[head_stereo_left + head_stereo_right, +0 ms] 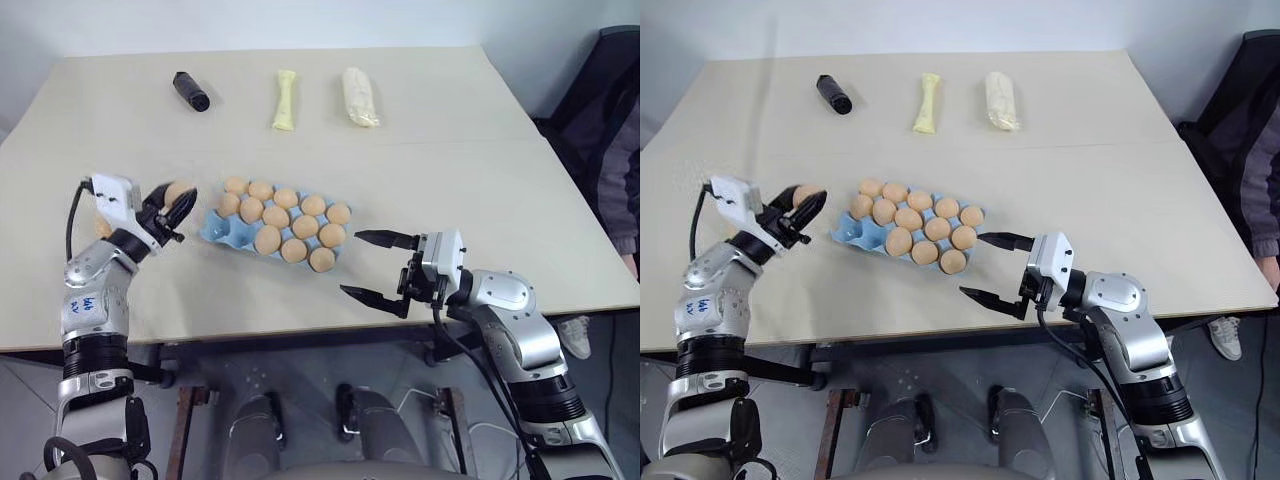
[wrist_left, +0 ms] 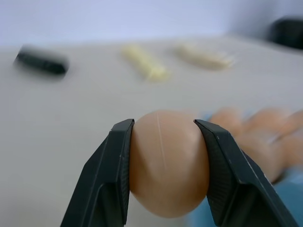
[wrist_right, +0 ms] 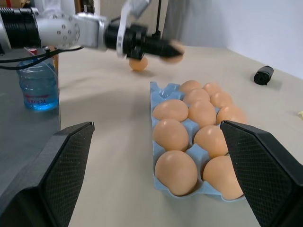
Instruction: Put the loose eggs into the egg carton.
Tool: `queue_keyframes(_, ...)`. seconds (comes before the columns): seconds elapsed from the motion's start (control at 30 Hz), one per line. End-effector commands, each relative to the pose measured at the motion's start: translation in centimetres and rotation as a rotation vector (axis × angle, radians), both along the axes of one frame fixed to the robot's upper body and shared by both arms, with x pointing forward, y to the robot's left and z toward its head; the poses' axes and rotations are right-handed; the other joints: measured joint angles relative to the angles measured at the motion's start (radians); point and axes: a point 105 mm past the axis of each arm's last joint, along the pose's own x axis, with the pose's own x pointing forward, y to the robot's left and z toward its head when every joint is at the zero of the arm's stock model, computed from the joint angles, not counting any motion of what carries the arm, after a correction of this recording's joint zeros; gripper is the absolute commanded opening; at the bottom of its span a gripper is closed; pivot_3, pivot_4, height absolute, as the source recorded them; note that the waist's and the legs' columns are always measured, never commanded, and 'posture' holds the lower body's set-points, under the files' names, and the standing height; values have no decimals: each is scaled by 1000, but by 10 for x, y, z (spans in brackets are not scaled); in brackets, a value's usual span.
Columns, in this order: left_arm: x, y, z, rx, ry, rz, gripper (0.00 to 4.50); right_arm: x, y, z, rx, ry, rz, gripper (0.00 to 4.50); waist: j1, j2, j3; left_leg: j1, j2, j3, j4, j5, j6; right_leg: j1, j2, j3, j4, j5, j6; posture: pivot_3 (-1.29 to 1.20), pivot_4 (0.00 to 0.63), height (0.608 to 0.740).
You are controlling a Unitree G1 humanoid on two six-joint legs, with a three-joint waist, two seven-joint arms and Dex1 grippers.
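Right claw: my right claw sits near the counter's front edge, pointing toward my left, fingers spread wide with nothing between them, just off the carton's near right corner.
Left claw: my left claw is raised above the counter beside the carton's left end, clamped on one egg, a finger on each side.
Second loose egg: another loose egg lies on the counter by my left arm, apart from the carton.
Egg carton: the light blue egg carton lies mid-counter, angled, most cups filled with eggs; I see empty cups at its near left end.
Counter: wide bare stretch to the carton's right and behind it.
Far edge: a black cylinder and two pale yellow rolls lie well apart from the carton.
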Motion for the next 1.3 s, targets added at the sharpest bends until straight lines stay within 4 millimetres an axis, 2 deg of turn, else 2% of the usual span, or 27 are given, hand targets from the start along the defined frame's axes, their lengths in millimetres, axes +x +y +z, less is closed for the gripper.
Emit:
queue_keyframes(0.03, -12, -39, -4, 72, 10, -188, 1833, -3, -3, 13, 13, -61, -2, 4500, -1, 0, 0, 0, 0, 0, 0, 0, 0, 0, 0, 0, 0, 0, 0, 0, 150, 740)
queue_keyframes(0.13, -14, -57, -20, 122, 52, -256, 1833, -3, -2, 14, 15, -63, -6, 4500, -1, 0, 0, 1, -1, 0, 1, 0, 0, 0, 0, 1, 0, 0, 0, 0, 150, 740)
queue_keyframes(0.3, -12, -61, -32, 136, 84, -257, 1833, -4, -3, 15, 18, -69, -18, 4500, -7, 0, 0, 1, -1, -3, 1, 0, 0, 0, 1, 2, 0, 0, -1, 0, 150, 740)
queue_keyframes(0.4, -10, -54, -30, 112, 78, -233, 2635, -4, -5, 15, 16, -72, -32, 4500, -5, 0, 0, 1, -1, -3, 1, 0, 0, 0, 2, 2, 0, 0, -1, 0, 150, 740)
queue_keyframes(0.5, -10, -47, -29, 111, 72, -213, 3617, -4, -6, 15, 16, -72, -37, 4500, -4, 0, 0, 0, -1, -3, 1, 0, 0, 0, 1, 2, 0, 0, -1, 0, 150, 740)
queue_keyframes(0.6, -19, -31, -24, 109, 55, -188, 4461, -4, -6, 15, 13, -74, -39, 4500, -6, 0, 0, 0, -1, -3, 1, 0, 0, 0, 1, 2, 0, -1, -2, 0, 150, 740)
queue_keyframes(0.9, -55, 38, -21, 122, 15, 58, 4461, -3, -5, 14, 14, -66, -23, 4500, -16, 0, 0, 0, 0, -3, 0, 0, 0, -1, 1, 2, -1, -2, -3, 0, 150, 740)
queue_keyframes(1.0, -77, 56, -35, 154, 18, 151, 4461, -2, -3, 13, 11, -61, -1, 4500, -26, 0, 0, 0, 0, -2, -2, -1, 1, 0, 1, 4, -5, -5, -10, 0, 150, 740)
queue_keyframes(1.13, -102, 84, -59, 149, 57, 322, 4461, -1, 0, 13, 12, -60, 22, 4500, -28, 0, 0, 0, -1, -2, -4, -1, 1, -1, 0, 5, -7, -5, -10, 0, 150, 740)
queue_keyframes(1.23, -122, 114, -75, 53, 93, 509, 4461, 0, 2, 14, 13, -59, 38, 4500, -29, 0, 0, 0, -1, -3, -5, -1, 1, -1, 1, 5, -11, -5, -10, 0, 150, 740)
queue_keyframes(1.3, -131, 125, -82, 4, 111, 583, 4461, 0, 3, 14, 12, -58, 46, 4500, -30, 0, 0, 0, -1, -3, -6, -1, 1, -1, 1, 5, -14, -4, -10, 0, 150, 740)
